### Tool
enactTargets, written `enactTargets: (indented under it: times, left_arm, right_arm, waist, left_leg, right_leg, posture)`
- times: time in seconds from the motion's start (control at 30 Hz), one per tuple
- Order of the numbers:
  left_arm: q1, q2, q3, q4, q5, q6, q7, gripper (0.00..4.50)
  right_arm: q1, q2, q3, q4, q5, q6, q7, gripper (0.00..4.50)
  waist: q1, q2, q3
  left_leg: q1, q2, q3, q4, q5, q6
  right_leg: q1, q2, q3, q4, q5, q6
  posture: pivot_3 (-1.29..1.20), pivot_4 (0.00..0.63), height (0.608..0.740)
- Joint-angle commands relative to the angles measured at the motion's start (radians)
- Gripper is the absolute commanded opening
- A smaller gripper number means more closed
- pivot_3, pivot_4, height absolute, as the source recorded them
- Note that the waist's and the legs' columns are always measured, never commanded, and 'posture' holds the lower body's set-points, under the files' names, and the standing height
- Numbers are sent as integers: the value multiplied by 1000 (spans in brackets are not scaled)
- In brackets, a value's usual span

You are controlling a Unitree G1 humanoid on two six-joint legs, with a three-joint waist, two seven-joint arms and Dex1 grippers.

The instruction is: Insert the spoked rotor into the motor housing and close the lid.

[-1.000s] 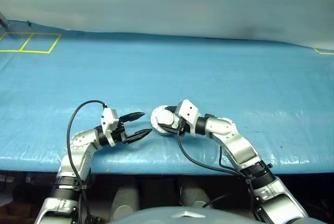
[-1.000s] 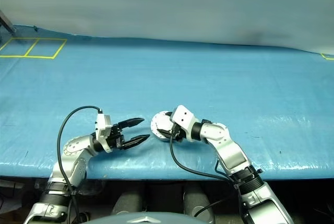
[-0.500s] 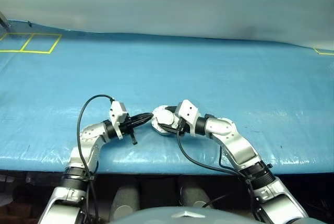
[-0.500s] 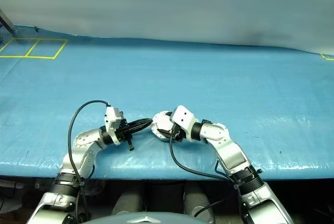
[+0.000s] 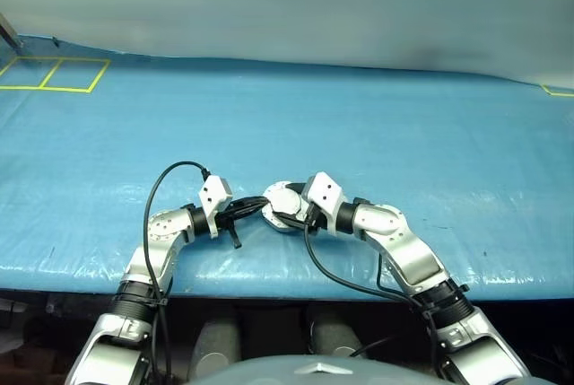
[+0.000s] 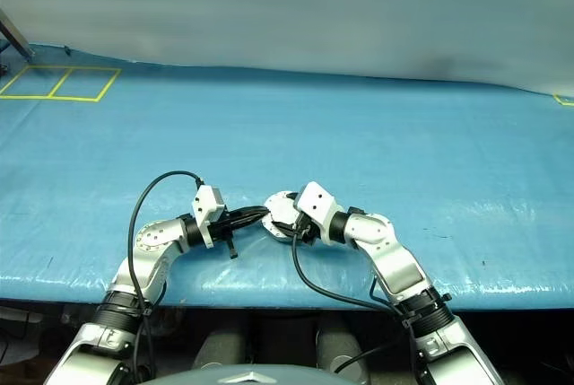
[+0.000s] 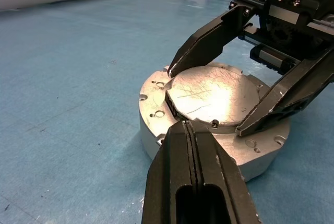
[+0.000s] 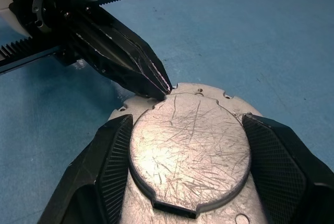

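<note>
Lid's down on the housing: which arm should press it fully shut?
Likely the left. Its pincer is shut with tips at the lid edge, while the right pincer straddles the motor housing, steadying it.

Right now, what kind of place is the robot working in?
Probably a robot test bench or workshop. A wide table is covered in a blue sheet with yellow tape squares marked on it, and two pincers, left and right, work on a round metal motor part.

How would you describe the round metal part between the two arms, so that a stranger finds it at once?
Look at the near edge of the blue table, where both arms meet. The motor housing lies flat there, its lid down. It is the silver puck with a scratched raised disc, straddled by the right tool and touched by the shut left tool.
</note>
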Motion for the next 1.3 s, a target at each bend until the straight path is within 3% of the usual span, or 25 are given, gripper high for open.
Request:
enactTargets:
  times: [0.03, 0.17, 0.47, 0.73, 1.1, 1.3]
  left_arm:
    - [15, -7, -13, -11, -7, 7, -10, 1]
    - [27, -17, -5, -32, -41, 19, -19, 0]
    - [37, -15, -11, -52, -64, 42, -28, 0]
    - [39, -11, -17, -54, -56, 39, -26, 0]
    - [40, -13, -22, -52, -50, 29, -26, 0]
    - [39, -13, -21, -47, -44, 18, -27, 0]
  right_arm:
    - [29, -20, -19, 59, -27, 74, -21, 3352]
    - [28, -4, -40, 35, -26, 53, -46, 4461]
    - [50, 24, -112, -95, 59, 64, -48, 4461]
    - [94, 79, -253, -231, 239, 124, -78, 4461]
    - [243, 157, -514, -302, 633, 490, -247, 4461]
    - [287, 213, -600, -230, 790, 609, -321, 4461]
  waist:
    - [1, 0, 0]
    - [1, 0, 0]
    - [6, 0, 0]
    - [11, 1, 1]
    - [12, 1, 1]
    - [12, 1, 2]
  left_leg:
    - [0, 0, 0, 0, 0, 0]
    - [0, 0, 0, 0, 0, 0]
    - [-5, -1, 0, -2, 0, 0]
    - [-8, 0, 0, -5, 0, 0]
    - [-7, 0, 0, -6, 0, 0]
    - [-7, 0, 0, -7, 0, 0]
  right_leg:
    - [0, 0, 0, 0, 0, 0]
    - [0, 0, 0, 0, 0, 0]
    - [-1, 0, 0, 0, 0, 0]
    - [-4, 1, 0, 0, 0, 1]
    - [-4, 1, 0, 0, 0, 0]
    - [-4, 1, 0, -1, 0, 0]
  posture:
    - [0, 150, 740]
    - [0, 150, 740]
    - [0, 150, 740]
    - [0, 150, 740]
    - [0, 150, 740]
    - [0, 150, 740]
